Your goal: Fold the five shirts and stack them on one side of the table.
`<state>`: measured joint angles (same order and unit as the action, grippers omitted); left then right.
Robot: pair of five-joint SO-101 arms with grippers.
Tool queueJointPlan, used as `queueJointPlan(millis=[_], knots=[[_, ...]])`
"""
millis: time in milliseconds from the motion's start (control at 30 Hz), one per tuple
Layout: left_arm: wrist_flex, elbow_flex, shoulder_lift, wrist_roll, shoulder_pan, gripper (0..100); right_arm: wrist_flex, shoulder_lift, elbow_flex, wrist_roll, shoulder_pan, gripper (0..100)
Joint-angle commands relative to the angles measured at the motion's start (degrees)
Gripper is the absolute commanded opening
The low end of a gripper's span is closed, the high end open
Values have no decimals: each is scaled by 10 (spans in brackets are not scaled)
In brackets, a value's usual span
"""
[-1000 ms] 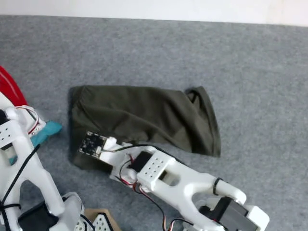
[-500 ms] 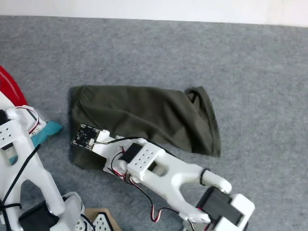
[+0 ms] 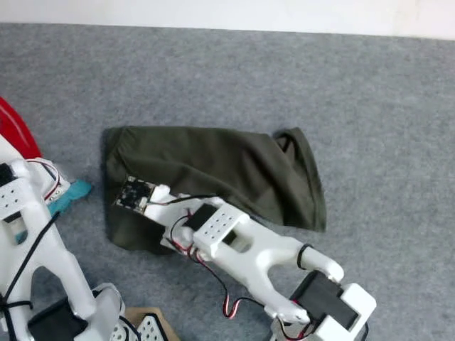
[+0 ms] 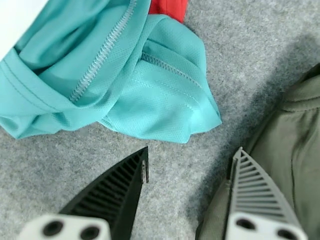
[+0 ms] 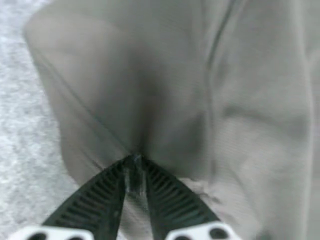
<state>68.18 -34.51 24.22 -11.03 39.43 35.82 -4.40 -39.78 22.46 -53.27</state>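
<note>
right end effector [image 5: 134, 171] pinching olive shirt [image 3: 220, 167] edge, crept inward over last second | outline barely altered: fold likely just starting | left end effector [image 4: 190, 164] spread beside teal shirt [image 4: 150, 90]

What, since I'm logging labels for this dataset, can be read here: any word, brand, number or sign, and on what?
No text can be read.
The olive shirt, the teal shirt and the red fabric show no print.
Any markings on the small circuit board at the right arm's wrist are too small to read.
</note>
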Motion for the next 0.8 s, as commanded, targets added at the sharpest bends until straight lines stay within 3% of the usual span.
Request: queueJointPlan(millis=[0, 333, 433, 567, 767], knots=[[-8, -5, 0, -4, -22, 264, -2, -11, 24, 6, 21, 6], [-8, -4, 0, -4, -27, 263, 54, -145, -6, -1, 34, 6], [-8, -4, 0, -4, -27, 263, 54, -130, -15, -43, 13, 39], [-8, -5, 0, -4, -31, 263, 51, -84, -14, -43, -17, 189], [-8, -6, 0, -4, -32, 263, 43, 0, 36, -46, -25, 200]])
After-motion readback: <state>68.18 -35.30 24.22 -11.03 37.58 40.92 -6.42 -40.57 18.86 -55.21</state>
